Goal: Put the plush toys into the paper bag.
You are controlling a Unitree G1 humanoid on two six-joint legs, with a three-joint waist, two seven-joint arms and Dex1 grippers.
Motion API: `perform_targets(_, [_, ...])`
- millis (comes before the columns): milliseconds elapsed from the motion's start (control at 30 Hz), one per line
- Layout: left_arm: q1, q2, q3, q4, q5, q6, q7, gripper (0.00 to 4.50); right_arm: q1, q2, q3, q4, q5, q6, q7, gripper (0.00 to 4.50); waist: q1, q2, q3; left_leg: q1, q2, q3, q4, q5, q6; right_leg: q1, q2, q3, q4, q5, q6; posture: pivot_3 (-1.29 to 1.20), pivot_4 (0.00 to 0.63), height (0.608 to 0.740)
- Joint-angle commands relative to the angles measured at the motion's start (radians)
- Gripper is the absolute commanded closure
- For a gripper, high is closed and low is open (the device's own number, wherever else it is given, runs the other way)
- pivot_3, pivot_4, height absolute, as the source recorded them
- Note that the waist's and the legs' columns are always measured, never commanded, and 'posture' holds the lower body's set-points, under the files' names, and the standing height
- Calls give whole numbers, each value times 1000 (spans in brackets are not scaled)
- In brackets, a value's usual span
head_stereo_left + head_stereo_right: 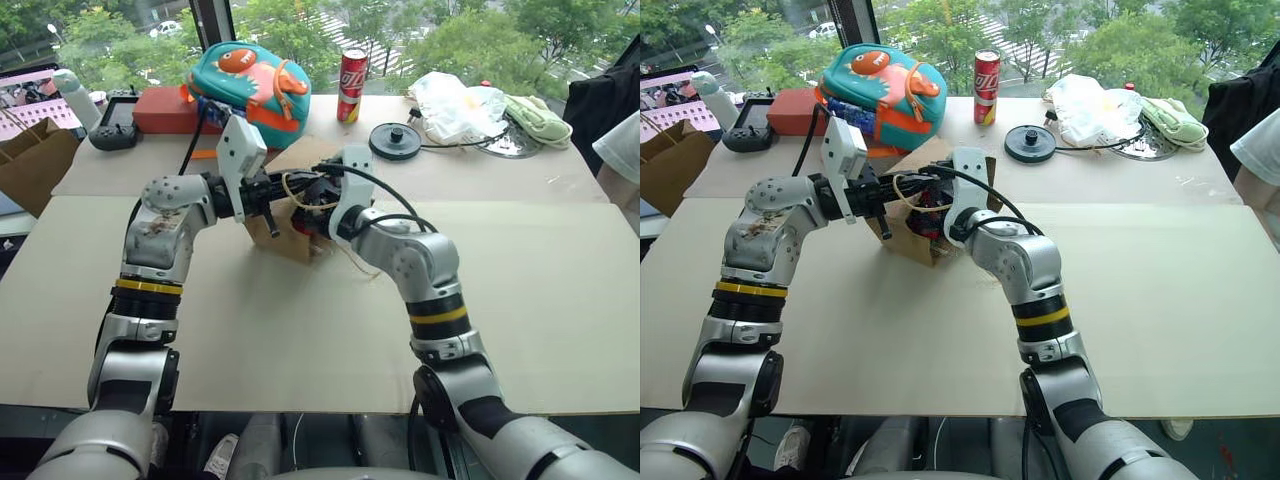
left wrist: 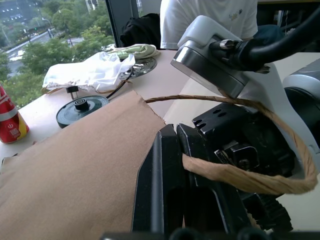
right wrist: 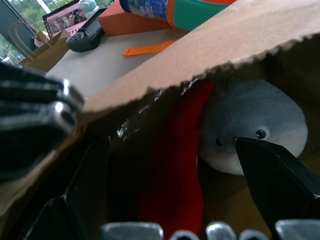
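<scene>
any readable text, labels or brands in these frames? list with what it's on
Red drink can with white script: brand lettering runs vertically, too small to read for certain.
Teal and orange backpack, blue printed side panel: too blurred to read.
White shirt on a person: small gold chest mark, unreadable.
No other text visible.

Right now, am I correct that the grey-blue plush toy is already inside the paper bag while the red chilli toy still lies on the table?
Not quite: the right wrist view shows the red chilli toy inside the paper bag too, beside the grey-blue plush toy.
</scene>
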Motion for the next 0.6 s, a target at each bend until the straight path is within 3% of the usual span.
perform_targets(33, [-4, 5, 7, -35, -15, 3, 3, 4500, 35, -52, -40, -162, 39, 84, 31, 214, 0, 0, 0, 0, 0, 0, 0, 0, 0, 0, 0, 0, 0, 0, 0, 0, 150, 739])
perform_targets(367, [-1, 7, 11, -34, -17, 5, 3, 4500, 232, -245, -70, -462, 109, 246, 135, 214, 4, 0, 0, -1, 0, 0, 0, 0, 0, 0, 0, 0, -1, 0, 0, 0, 150, 739])
perform_targets(600, [-8, 14, 12, -28, -16, 3, -3, 4500, 297, -332, 102, -434, -12, 161, 183, 214, -4, 0, 0, 0, 0, 1, 1, 0, 0, 0, 1, 1, -5, 0, 0, 0, 150, 739])
